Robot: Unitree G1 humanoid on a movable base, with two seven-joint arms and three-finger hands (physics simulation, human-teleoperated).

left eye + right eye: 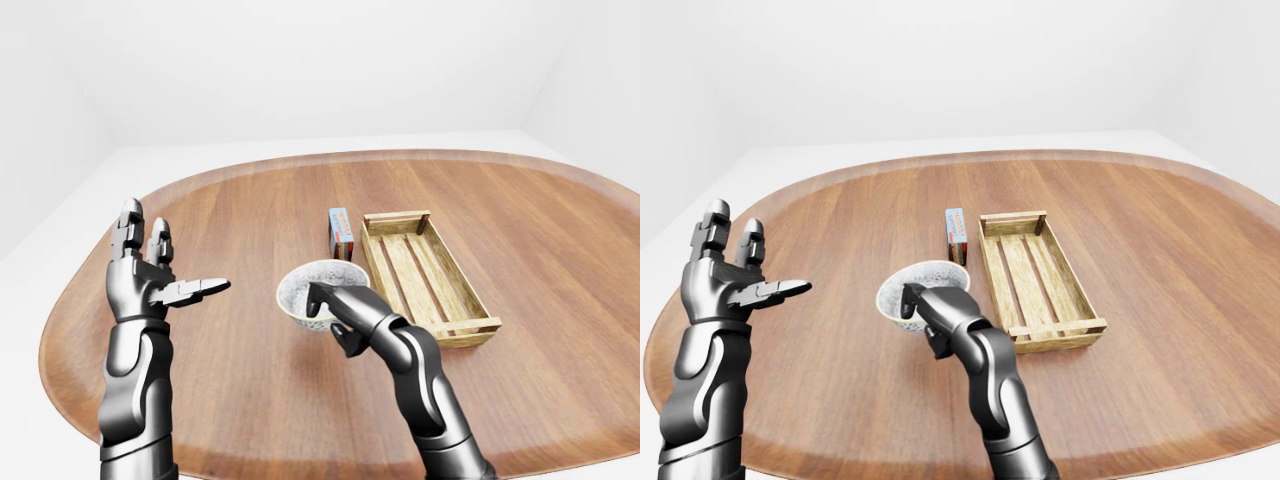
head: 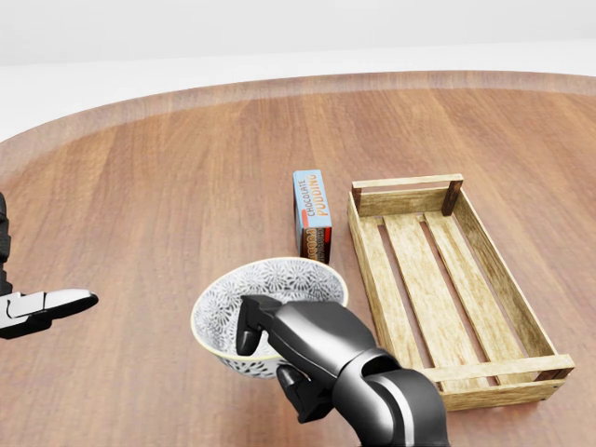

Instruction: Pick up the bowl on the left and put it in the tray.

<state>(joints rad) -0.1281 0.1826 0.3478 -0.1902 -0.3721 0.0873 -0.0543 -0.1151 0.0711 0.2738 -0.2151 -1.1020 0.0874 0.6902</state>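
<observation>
A grey-and-white patterned bowl (image 2: 279,291) hangs a little above the wooden table, left of the tray and slightly tilted. My right hand (image 2: 270,365) is shut on its near rim, thumb inside the bowl and fingers under its wall. The wooden slatted tray (image 2: 406,182) lies empty on the table at the right of the head view, a short gap from the bowl. My left hand (image 1: 170,282) is raised at the left of the left-eye view, fingers spread and holding nothing, well away from the bowl.
A blue chocolate pudding box (image 2: 313,216) lies just left of the tray's far end, above the bowl in the head view. The round table (image 1: 250,400) has its edge curving along the top and left; white floor lies beyond.
</observation>
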